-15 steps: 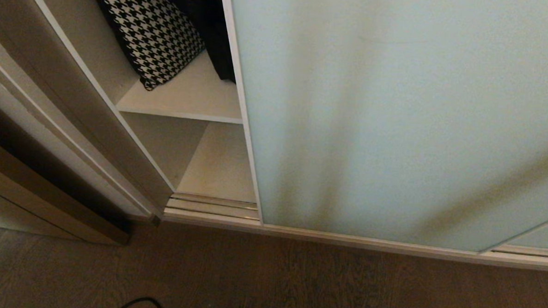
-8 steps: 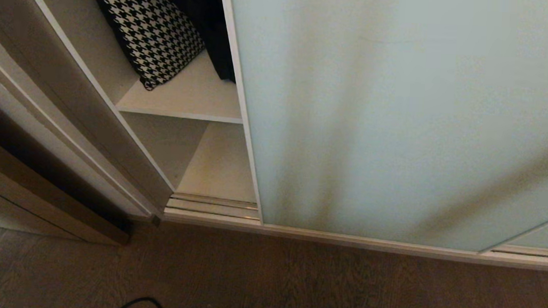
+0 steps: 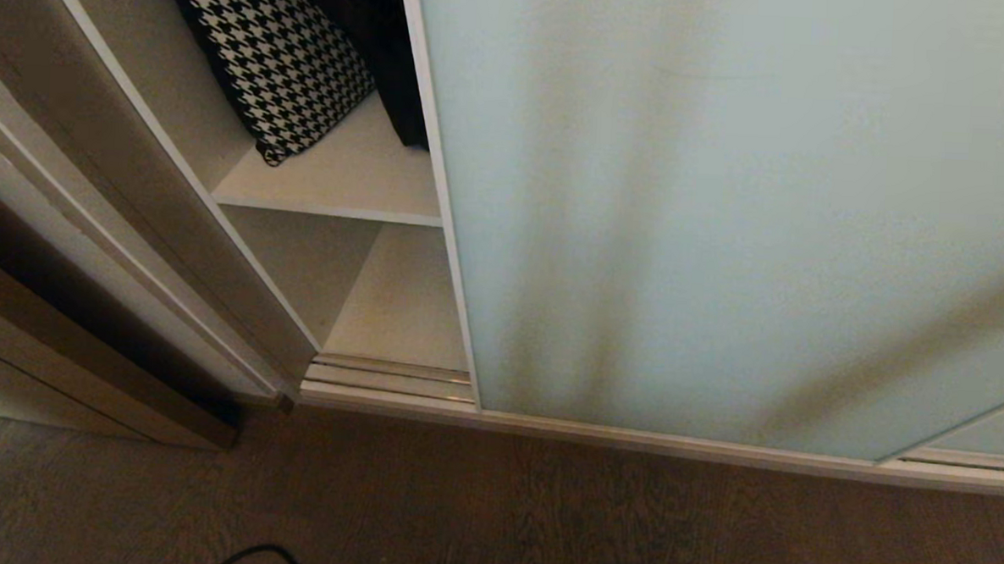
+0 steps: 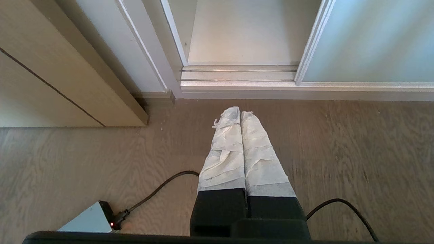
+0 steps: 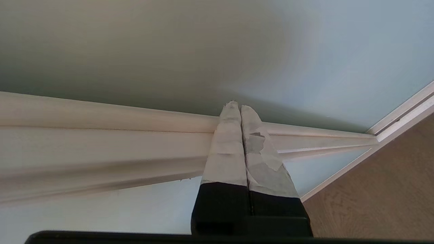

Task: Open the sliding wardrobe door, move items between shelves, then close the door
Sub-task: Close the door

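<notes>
The sliding wardrobe door (image 3: pixel 725 215), pale mint glass in a cream frame, covers most of the wardrobe and leaves a narrow opening at the left. In that gap an upper shelf (image 3: pixel 345 182) and a lower shelf (image 3: pixel 403 312) show. A black fabric item (image 3: pixel 377 48) stands on the upper shelf, half hidden behind the door's edge. Neither gripper is in the head view. My right gripper (image 5: pixel 236 105) is shut and empty, its tips against the door's cream frame strip (image 5: pixel 101 135) where it meets the glass. My left gripper (image 4: pixel 240 112) hangs shut over the floor, holding nothing.
A black-and-white houndstooth cushion (image 3: pixel 283 65) leans on the upper shelf beside the black item. The metal floor track (image 3: pixel 388 379) runs under the door. A beige panel (image 3: pixel 83 365) juts out at the left. A black cable (image 4: pixel 162 186) and a small grey box (image 4: pixel 90 220) lie on the wood floor.
The door's left edge has slid a little to the left, narrowing the opening slightly. My right gripper has moved lower; nothing else has moved.
</notes>
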Controlling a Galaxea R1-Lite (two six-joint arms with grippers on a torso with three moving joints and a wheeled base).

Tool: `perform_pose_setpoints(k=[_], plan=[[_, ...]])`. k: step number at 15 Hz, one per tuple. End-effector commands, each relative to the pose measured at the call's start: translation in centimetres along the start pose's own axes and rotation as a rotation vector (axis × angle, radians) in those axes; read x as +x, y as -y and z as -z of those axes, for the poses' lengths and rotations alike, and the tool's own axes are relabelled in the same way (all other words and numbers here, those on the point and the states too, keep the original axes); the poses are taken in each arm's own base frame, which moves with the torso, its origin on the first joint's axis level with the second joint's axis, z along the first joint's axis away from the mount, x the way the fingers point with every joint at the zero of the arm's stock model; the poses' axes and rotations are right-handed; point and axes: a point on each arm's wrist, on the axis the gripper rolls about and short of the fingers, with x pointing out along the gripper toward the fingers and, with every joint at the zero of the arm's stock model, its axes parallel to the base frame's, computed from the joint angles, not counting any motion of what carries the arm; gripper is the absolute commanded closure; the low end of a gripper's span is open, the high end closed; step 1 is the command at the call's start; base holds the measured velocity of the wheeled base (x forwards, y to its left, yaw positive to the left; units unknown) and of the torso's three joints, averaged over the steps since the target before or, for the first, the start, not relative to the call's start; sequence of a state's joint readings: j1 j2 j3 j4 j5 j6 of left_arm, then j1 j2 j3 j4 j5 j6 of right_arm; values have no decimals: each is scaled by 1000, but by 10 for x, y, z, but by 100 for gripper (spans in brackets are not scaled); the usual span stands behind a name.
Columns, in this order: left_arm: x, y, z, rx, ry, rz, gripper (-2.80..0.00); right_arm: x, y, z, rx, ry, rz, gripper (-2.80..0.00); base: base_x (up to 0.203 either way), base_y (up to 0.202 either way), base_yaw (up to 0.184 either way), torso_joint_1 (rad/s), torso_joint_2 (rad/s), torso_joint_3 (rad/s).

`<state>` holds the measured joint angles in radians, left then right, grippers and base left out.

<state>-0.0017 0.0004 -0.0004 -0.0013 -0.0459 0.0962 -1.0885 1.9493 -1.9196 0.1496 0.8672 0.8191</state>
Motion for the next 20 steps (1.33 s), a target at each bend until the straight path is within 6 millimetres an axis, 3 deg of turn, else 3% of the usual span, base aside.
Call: perform_pose_setpoints(k=[1, 10, 20], plan=[[0, 0, 0, 1, 1, 0, 0, -2, -4, 2, 4, -5, -6, 0, 0, 0, 0, 0, 0, 0], [0, 0, 0, 0, 1, 1, 0, -19, -38, 30, -5, -44, -37, 0, 0, 0, 0, 0, 0, 0], [0, 0, 0, 1, 1, 0, 0, -36, -71, 76, -13, -127, -85, 0, 0, 0, 0, 0, 0, 0]])
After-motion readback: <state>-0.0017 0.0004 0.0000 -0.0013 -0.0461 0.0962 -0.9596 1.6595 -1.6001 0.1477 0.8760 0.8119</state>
